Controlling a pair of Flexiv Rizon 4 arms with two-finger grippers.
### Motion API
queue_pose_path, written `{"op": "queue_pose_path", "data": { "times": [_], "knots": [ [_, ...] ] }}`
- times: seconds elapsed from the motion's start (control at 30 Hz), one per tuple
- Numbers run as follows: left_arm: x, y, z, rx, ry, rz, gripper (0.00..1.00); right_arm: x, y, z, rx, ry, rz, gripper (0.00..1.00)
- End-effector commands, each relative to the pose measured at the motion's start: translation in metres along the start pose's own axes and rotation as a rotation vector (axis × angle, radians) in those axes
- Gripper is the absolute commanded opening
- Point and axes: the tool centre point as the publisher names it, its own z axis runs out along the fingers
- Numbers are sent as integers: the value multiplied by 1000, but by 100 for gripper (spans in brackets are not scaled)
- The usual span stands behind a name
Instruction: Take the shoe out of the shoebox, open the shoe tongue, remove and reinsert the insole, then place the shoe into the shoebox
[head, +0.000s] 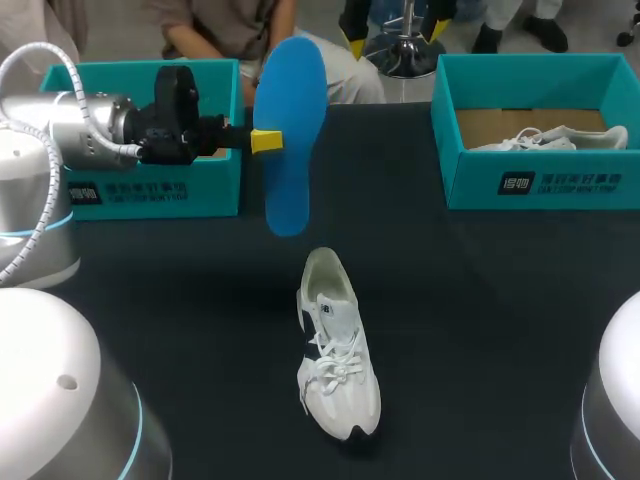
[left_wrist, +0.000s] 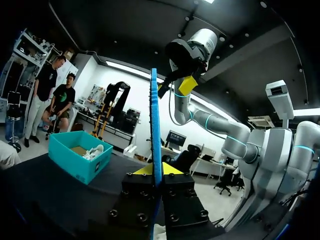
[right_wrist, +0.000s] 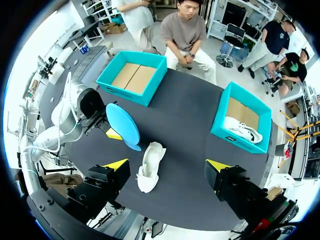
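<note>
Now: left jaws are gripping the blue insole (head: 291, 120), holding it above the counter (head: 500, 300).
Sneaker: white sneaker (head: 337, 350) is lying below, upright.
Right jaws: hanging wide, empty.
Tip: probably worth feeding the toe end first, keeping it flat.

Print stands in three places on the table, and none of it can be made out. The teal shoebox at ten o'clock (head: 215, 190) carries a small dark square logo on its front wall, with two short lines of dark characters beside it. The teal shoebox at two o'clock (head: 610, 185) bears the same kind of logo and two dark lines on its front wall. The white shoe (head: 340, 385) near six o'clock shows a dark emblem on its side, its shape unclear. No numbers are legible.
</note>
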Motion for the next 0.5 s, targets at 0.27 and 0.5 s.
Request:
{"op": "queue_pose_path", "data": {
  "times": [0.27,0.5],
  "knots": [
    [1,-7,3,32,14,92,0,0,0,0,1,0,1,100],
    [7,-14,-2,4,181,457,0,0,0,0,1,0,1,100]
  ]
}}
